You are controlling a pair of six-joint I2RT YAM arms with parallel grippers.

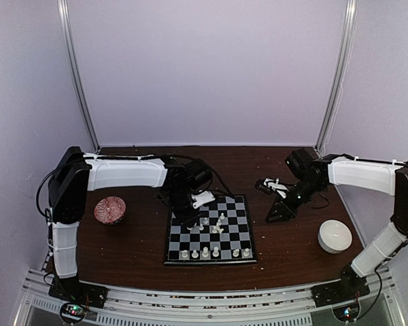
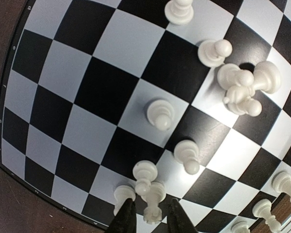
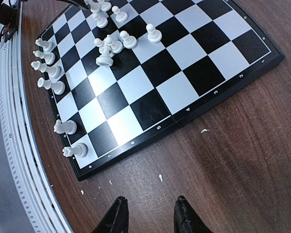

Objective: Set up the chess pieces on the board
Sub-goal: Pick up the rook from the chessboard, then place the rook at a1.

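Near edge: the chess pieces (image 1: 205,252) already set stand in a row along the board (image 1: 239,239)'s near rim.
Centre: loose chessmen cluster (image 2: 245,87) mid-board, some tipped.
Left gripper (image 2: 148,219): narrow over the far-left squares, its tips flanking a small piece (image 2: 153,194); whether it grips, I cannot tell.
Right gripper (image 3: 149,213): parted, empty, above bare table (image 3: 242,160) off the board's right edge.
Doing it well: lift straight, clear of neighbours.
Views: the right wrist best shows the crumbs (image 3: 160,177).
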